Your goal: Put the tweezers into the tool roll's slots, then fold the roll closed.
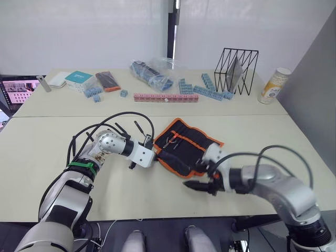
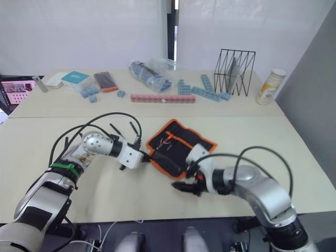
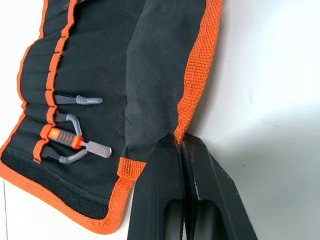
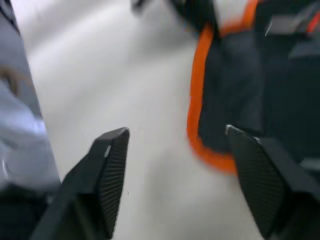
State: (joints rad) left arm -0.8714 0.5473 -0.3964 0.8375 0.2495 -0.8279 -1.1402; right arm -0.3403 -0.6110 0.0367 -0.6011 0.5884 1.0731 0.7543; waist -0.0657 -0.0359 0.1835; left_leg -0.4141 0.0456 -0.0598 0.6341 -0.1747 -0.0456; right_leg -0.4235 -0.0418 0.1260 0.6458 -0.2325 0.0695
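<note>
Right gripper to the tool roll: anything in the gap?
Nothing: the right wrist view shows a finger of the open right gripper overlapping the tool roll.

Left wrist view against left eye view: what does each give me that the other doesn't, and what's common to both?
Left wrist view alone: the left gripper, jaws shut on the orange-trimmed edge of the tool roll, and slim tools seated in the slots, one with an orange grip.

Left eye view alone: the right gripper at the roll's near corner, plus the far clutter: wire rack, pink strip, bag of blue parts and can.

Both: the roll lying open on the table, a flap folded inward, left gripper at its edge.
</note>
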